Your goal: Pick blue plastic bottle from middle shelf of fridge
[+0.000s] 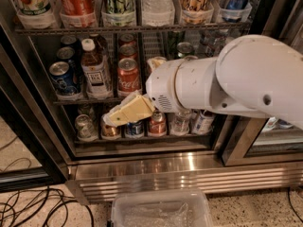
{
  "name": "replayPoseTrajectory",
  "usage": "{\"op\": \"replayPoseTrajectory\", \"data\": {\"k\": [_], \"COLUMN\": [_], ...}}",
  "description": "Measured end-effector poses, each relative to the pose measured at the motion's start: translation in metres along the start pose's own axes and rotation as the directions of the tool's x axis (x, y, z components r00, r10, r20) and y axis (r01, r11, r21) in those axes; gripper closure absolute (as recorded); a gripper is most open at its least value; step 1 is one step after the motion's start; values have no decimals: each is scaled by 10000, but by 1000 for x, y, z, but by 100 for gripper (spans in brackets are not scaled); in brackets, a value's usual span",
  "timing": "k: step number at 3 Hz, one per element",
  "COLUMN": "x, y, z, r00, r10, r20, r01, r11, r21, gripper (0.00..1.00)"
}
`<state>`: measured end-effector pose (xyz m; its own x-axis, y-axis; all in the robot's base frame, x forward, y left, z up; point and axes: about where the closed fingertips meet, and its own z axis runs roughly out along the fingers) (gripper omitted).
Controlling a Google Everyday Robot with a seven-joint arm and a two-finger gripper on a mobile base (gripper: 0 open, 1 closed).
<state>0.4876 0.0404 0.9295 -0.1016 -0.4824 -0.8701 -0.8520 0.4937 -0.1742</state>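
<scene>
The blue plastic bottle (95, 70) stands upright on the middle shelf (71, 100) of the fridge (189, 173). It has a white cap, dark drink and a white label. A blue can (63, 79) is on its left and a red can (128, 76) on its right. My gripper (116, 117) is cream-coloured and points left and down, in front of the shelf rail. It sits just below and right of the bottle and does not touch it. The white arm (227, 79) hides the right half of the shelf.
The top rack (132, 28) holds tall cans in clear cups. The bottom rack holds several cans (156, 123). A clear plastic bin (161, 212) stands on the floor in front. Black cables (42, 207) lie on the floor at left. A black door frame (28, 126) stands at left.
</scene>
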Motion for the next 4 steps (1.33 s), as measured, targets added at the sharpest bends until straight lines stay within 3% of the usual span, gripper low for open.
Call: {"op": "replayPoseTrajectory", "data": {"k": [1, 2, 3, 4], "x": [-4, -8, -12, -14], "y": [11, 33, 59, 86], "z": [16, 38, 61, 79], "r00": [9994, 9940, 9789, 9604], "r10": [296, 948, 1830, 2525], "r20": [176, 550, 910, 1177], "r01": [-296, -960, -1872, -2635], "r11": [9996, 9952, 9815, 9604], "r21": [24, 196, 398, 904], "gripper": [0, 0, 0, 0]}}
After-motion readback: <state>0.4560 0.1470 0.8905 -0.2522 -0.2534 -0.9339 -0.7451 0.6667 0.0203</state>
